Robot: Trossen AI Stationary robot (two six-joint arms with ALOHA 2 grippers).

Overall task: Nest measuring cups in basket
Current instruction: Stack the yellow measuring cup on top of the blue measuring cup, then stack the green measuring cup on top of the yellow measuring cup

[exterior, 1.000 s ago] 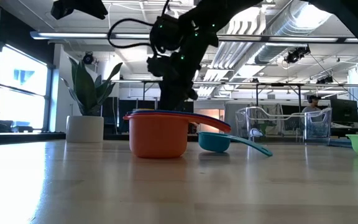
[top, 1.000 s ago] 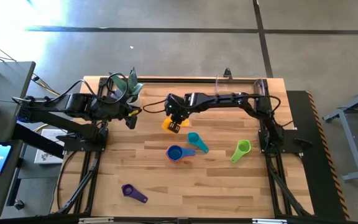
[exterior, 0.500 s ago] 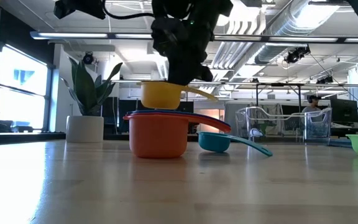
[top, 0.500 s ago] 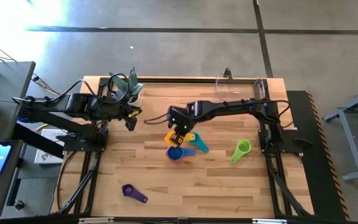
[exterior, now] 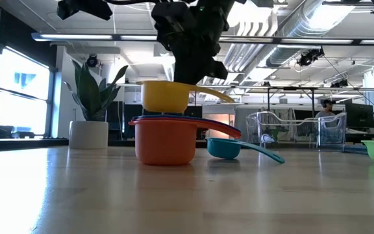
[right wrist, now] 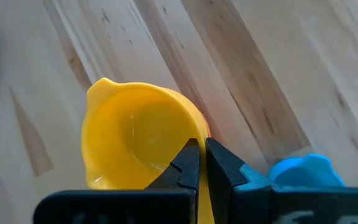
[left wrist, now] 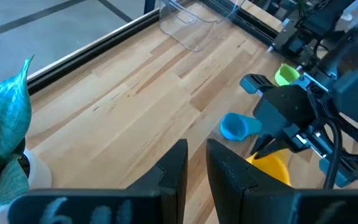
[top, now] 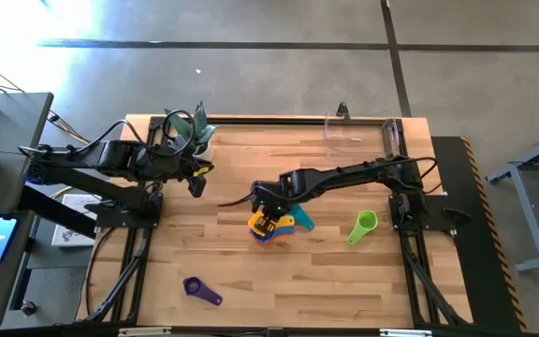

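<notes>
My right gripper (top: pixel 269 223) is shut on a yellow measuring cup (exterior: pixel 165 96). It carries the cup just above a nested stack, an orange cup (exterior: pixel 165 140) with red and blue rims inside it. A teal cup (top: pixel 300 220) lies right of the stack, on its base. A green cup (top: pixel 363 226) lies further right and a purple one (top: pixel 201 290) is near the front edge. The clear basket (top: pixel 363 134) stands at the far right. My left gripper (left wrist: pixel 196 163) hangs near the plant with a narrow gap and nothing between its fingers. My right gripper holds the yellow cup at its rim (right wrist: pixel 180 142), where the handle (exterior: pixel 214 95) joins. One finger (right wrist: pixel 190 155) seems to be inside the bowl and the other outside. The fingers come steeply from above. The cup hangs upright with its mouth up; whether it touches the stack below cannot be told.
A potted plant in a white pot (top: pixel 187 131) stands at the far left corner, right by the left arm. Bare wood lies between the stack and the basket and along the near edge right of the purple cup.
My right gripper has carried the yellow cup from the middle of the table toward the near edge and a little upward, rolling its wrist. The cup, lifted clear and kept upright, now hangs over the orange stack. The left arm has kept still.
</notes>
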